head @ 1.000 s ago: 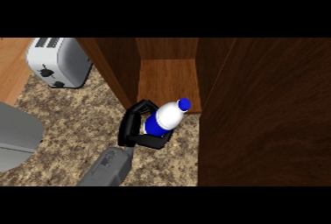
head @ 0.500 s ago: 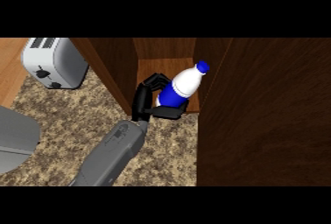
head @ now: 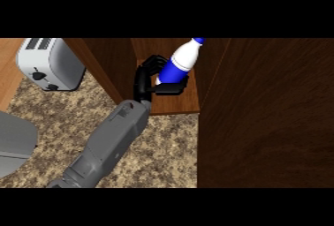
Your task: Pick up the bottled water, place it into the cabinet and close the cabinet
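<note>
The bottled water [head: 181,61], white with a blue label and blue cap, is held tilted over the wooden shelf [head: 176,103] inside the open cabinet. My left hand [head: 151,78] is shut on it: the fingers curl round its far left side and the thumb [head: 171,89] wraps under its lower part. The bottle's base is hidden behind the thumb, so I cannot tell whether it touches the shelf. My grey forearm [head: 108,141] reaches in from the lower left. My right hand shows in no view.
A silver toaster [head: 49,64] stands on the speckled counter [head: 163,150] to the left of the cabinet. A wide dark wooden panel [head: 267,114] fills the right side. The cabinet's left wall [head: 108,66] is close to my hand. A large grey shape [head: 13,139] sits at the left edge.
My left hand has carried the bottle up and forward from the counter's edge into the cabinet opening, over the shelf. The arm has stretched out further.
</note>
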